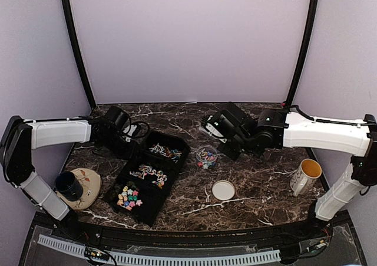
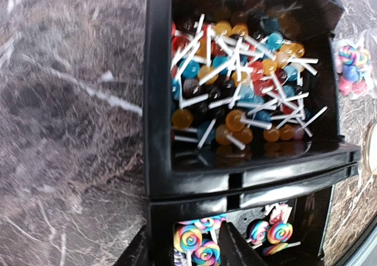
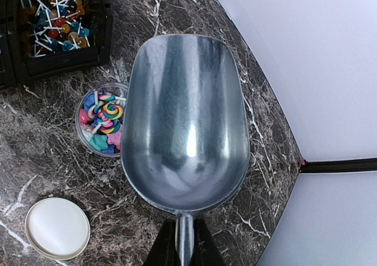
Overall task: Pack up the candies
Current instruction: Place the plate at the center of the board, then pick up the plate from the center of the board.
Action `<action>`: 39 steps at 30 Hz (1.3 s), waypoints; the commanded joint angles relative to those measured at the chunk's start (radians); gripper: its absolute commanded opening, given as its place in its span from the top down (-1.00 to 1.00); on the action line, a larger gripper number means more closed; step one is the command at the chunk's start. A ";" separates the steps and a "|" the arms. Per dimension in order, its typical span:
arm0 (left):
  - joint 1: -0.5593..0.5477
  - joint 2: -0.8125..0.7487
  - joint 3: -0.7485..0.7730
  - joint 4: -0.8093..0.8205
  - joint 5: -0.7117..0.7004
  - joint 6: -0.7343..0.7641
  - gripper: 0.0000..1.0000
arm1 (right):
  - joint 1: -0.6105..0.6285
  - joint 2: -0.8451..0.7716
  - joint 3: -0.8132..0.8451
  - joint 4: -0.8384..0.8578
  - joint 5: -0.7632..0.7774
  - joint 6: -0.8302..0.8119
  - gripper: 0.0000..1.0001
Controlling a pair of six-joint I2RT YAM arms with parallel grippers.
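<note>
Some candies (image 3: 109,109) already in cup (image 3: 77,127), mid-filling; right gripper (image 3: 184,243) clamped on empty scoop (image 3: 185,118); left gripper (image 2: 185,248) parted, holding nothing. Next: dip scoop into tray (image 3: 65,65), upper left.

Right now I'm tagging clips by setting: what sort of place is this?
Probably a robot test booth, not a shop: plain lilac walls enclose a marble-look table, a left arm and right arm are mounted at its near edge, and the right gripper holds a metal scoop by the candies.
</note>
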 commanded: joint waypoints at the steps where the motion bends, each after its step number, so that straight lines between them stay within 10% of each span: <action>1: 0.004 -0.049 0.062 -0.049 0.014 0.011 0.16 | -0.006 -0.012 0.042 0.022 -0.002 -0.010 1.00; 23: 0.006 0.230 0.366 -0.109 -0.073 0.051 -0.06 | 0.007 -0.039 0.024 0.025 -0.033 -0.008 1.00; 39: 0.007 0.409 0.499 -0.189 -0.053 0.098 0.42 | 0.031 -0.080 -0.016 0.027 -0.109 -0.011 1.00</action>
